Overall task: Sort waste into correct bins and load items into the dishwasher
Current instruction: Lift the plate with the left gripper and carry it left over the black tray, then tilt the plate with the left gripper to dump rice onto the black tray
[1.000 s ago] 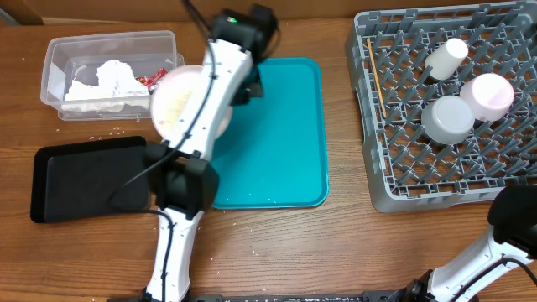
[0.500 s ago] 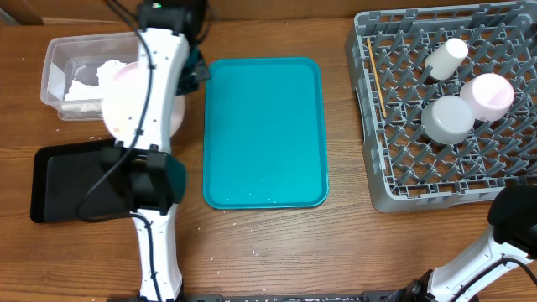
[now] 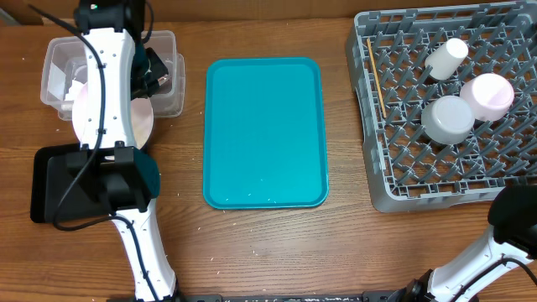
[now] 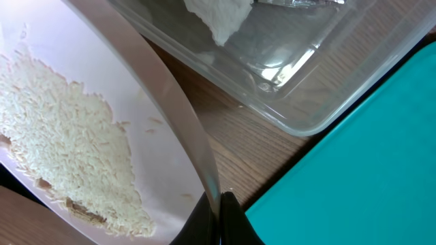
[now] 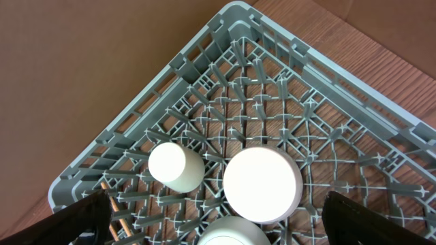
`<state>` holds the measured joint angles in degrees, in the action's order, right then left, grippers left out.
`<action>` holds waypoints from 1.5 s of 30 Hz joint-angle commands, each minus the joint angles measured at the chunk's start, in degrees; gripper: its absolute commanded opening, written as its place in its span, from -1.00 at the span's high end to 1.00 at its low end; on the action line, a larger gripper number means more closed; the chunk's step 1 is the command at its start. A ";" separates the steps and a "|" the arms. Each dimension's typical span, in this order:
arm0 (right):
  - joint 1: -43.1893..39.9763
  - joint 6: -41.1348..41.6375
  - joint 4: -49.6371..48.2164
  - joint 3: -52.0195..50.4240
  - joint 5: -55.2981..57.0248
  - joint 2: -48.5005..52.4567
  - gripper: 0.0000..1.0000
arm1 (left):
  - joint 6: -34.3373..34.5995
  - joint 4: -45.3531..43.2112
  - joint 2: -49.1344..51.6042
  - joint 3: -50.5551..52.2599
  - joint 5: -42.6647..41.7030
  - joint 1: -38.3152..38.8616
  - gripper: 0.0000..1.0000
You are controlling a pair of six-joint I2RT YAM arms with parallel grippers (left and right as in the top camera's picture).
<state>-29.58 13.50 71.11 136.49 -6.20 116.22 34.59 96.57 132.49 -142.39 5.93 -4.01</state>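
My left gripper is shut on the rim of the white plate, which it holds tilted at the near edge of the clear tub, above the black tray. The left wrist view shows its fingers pinching the plate, rice piled on it, and a white napkin in the tub. The grey rack holds a cup, two bowls and chopsticks. My right gripper hangs open over the rack.
The teal tray lies bare in the middle of the table, and its corner sits well to the right of my left fingers. A few rice grains dot the wood near the black tray. The right arm's base stands at the front right.
My left arm has carried the plate leftward, from the teal tray's left edge to the clear tub. The right arm and the rack's contents have not moved.
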 commanded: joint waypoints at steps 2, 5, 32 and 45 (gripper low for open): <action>-0.07 0.44 -0.31 0.48 -0.26 -0.31 -1.00 | 0.13 0.26 -2.14 -0.96 -2.99 -1.07 0.92; -0.07 0.44 -0.31 0.48 -0.26 -0.33 -1.00 | 0.13 0.26 -2.16 -0.96 -2.99 -1.70 0.92; -0.07 0.44 -0.31 0.48 -0.26 -0.33 -1.00 | 1.31 0.24 -12.02 12.59 -4.48 -10.43 0.92; -0.07 0.44 -0.31 0.48 -0.28 -0.33 -1.00 | 0.11 -3.89 -12.00 15.23 -10.93 -15.21 0.91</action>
<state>-29.58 13.54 71.09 136.49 -6.17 116.22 35.05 93.71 121.93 -128.25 -1.43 -18.44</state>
